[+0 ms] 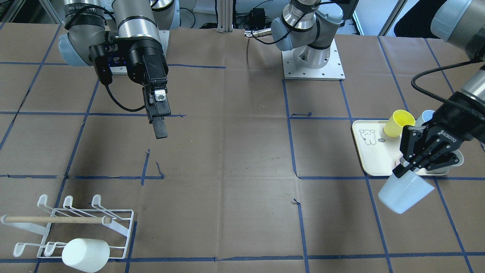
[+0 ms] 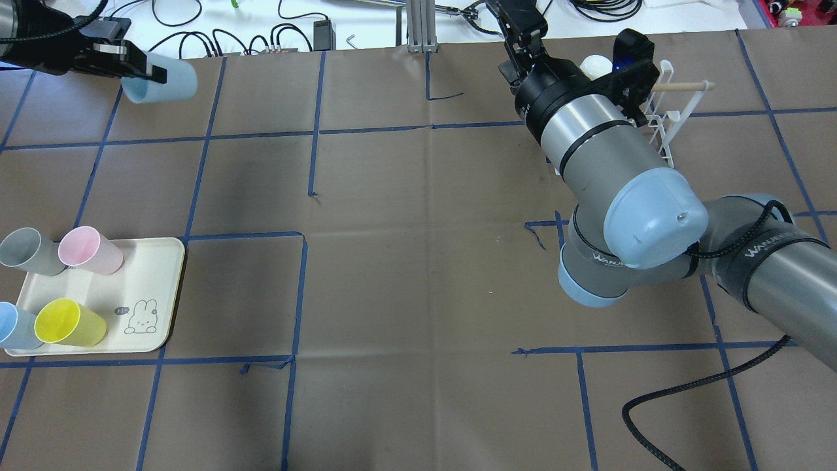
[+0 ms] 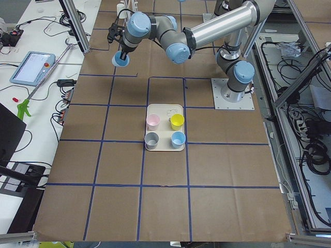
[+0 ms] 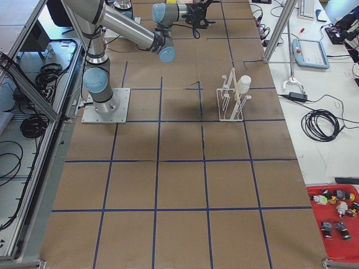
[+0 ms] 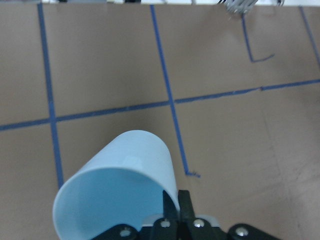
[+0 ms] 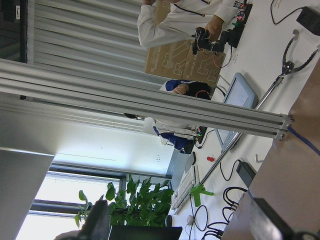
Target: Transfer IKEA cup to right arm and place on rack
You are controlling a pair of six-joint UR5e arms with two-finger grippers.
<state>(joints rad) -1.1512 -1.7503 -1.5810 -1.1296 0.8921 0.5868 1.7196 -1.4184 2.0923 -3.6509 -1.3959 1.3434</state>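
My left gripper [image 1: 408, 167] is shut on the rim of a pale blue IKEA cup [image 1: 404, 194], held tilted in the air near the cream tray. The left wrist view shows the cup [image 5: 120, 185] from its open mouth, with one finger inside the wall and one outside. From overhead the cup [image 2: 163, 82] hangs over the table's far left. The right arm [image 2: 601, 163] reaches toward the far side, and its gripper [image 1: 159, 127] is open and holds nothing. Its fingers [image 6: 97, 222] stand wide apart in the right wrist view. The white wire rack [image 1: 75, 223] carries one white cup [image 1: 85, 254].
A cream tray [image 2: 150, 275] with a bear drawing holds yellow [image 2: 68, 322], pink [image 2: 90, 250], grey [image 2: 26, 251] and blue [image 2: 13, 327] cups. The arm bases stand at the table's robot side. People stand beyond the table's far edge in the right wrist view.
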